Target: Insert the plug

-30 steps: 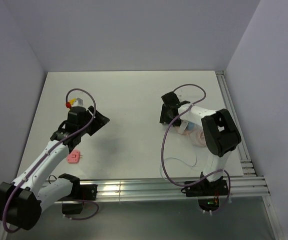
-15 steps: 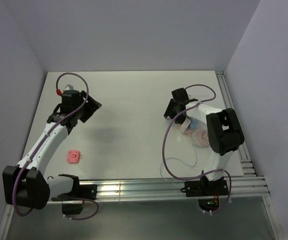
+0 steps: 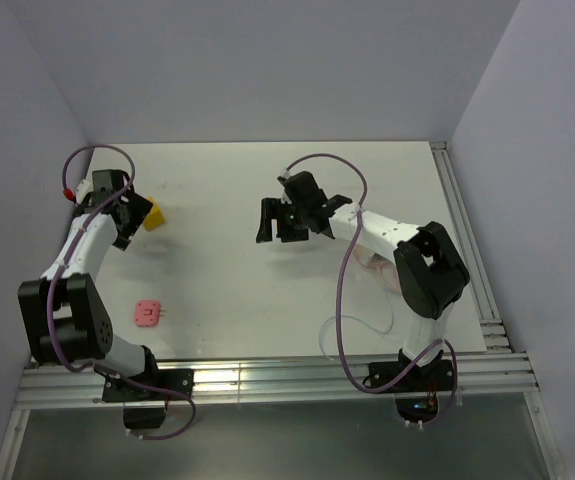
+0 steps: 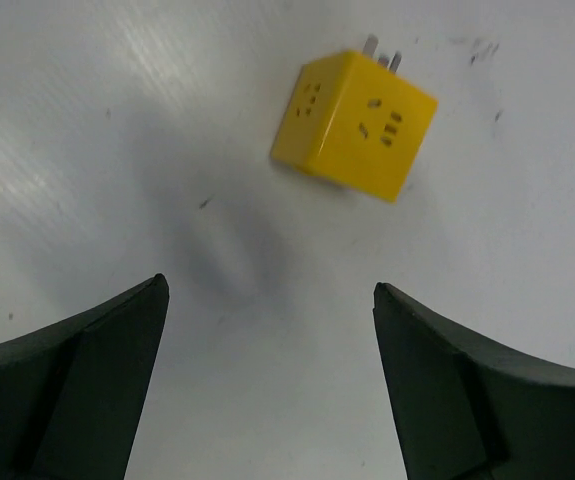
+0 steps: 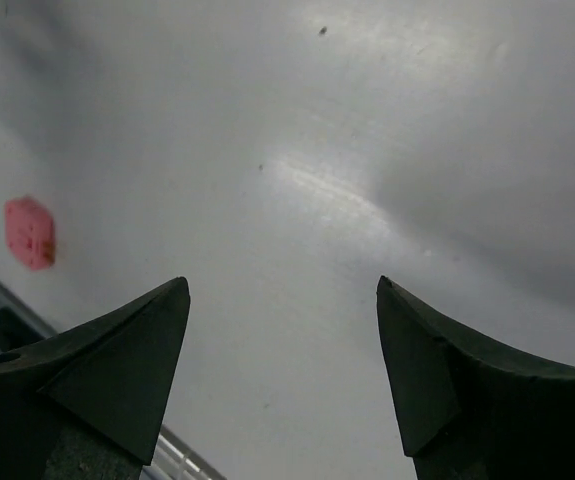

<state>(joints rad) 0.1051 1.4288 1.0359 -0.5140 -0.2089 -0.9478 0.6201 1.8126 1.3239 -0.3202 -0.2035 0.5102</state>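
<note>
The light-blue plug is out of view; only a loop of its thin white cable (image 3: 359,324) shows on the table near the right arm's base. My left gripper (image 3: 127,225) is open and empty at the far left, just beside a yellow cube adapter (image 3: 152,215). In the left wrist view the yellow cube (image 4: 355,124) lies on the table ahead of the open gripper (image 4: 269,286), metal prongs pointing away. My right gripper (image 3: 277,230) is open and empty over the table's middle; the right wrist view shows only bare table between its fingers (image 5: 282,284).
A small flat pink piece (image 3: 148,314) lies at the front left and also shows in the right wrist view (image 5: 30,232). A pink coiled piece (image 3: 375,264) is partly hidden under the right arm. Metal rails run along the front edge (image 3: 267,375) and right edge (image 3: 462,230).
My left arm has swung to the far left, and the yellow cube now shows on the table beside it. My right gripper has moved left from the pink coil to the table's middle.
</note>
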